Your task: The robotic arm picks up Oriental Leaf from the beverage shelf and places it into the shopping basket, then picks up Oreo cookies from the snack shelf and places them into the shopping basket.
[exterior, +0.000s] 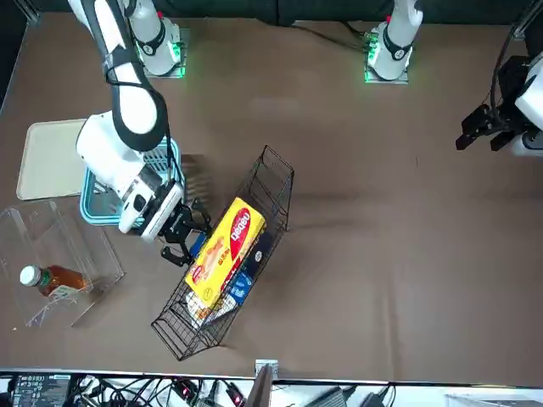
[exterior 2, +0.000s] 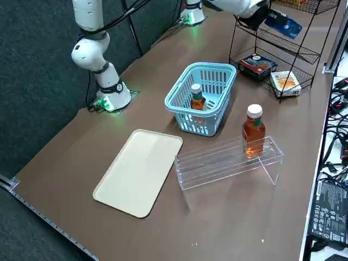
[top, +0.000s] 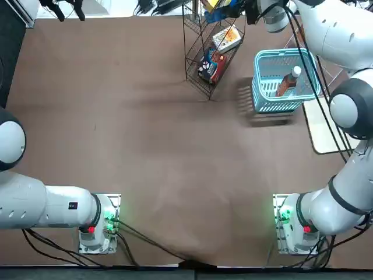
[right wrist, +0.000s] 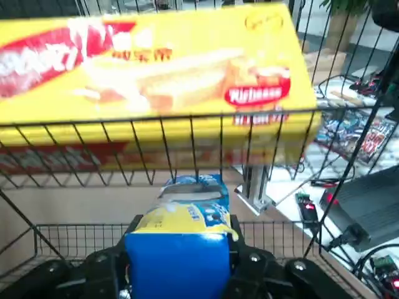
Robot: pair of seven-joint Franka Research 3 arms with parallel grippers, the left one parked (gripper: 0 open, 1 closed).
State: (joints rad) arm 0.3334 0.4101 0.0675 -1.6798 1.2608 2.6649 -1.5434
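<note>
My right gripper (right wrist: 177, 269) is at the black wire snack shelf (exterior 2: 293, 51), shut on one end of the blue Oreo cookies packet (right wrist: 177, 252). In the right side view the packet (exterior 2: 284, 25) sticks out from the gripper (exterior 2: 260, 15) at an upper tier. A big yellow box (right wrist: 156, 62) lies on the tier above it. One Oriental Leaf bottle (exterior 2: 197, 98) lies tilted inside the light blue shopping basket (exterior 2: 179, 111). A second such bottle (exterior 2: 253, 130) stands on the clear acrylic beverage shelf (exterior 2: 217, 163).
A red-and-black packet (exterior 2: 258, 63) and a cream-and-orange box (exterior 2: 285, 81) sit on the snack shelf's lower tiers. A beige tray (exterior 2: 138, 171) lies next to the basket. Cables and equipment lie beyond the table's edge by the shelves.
</note>
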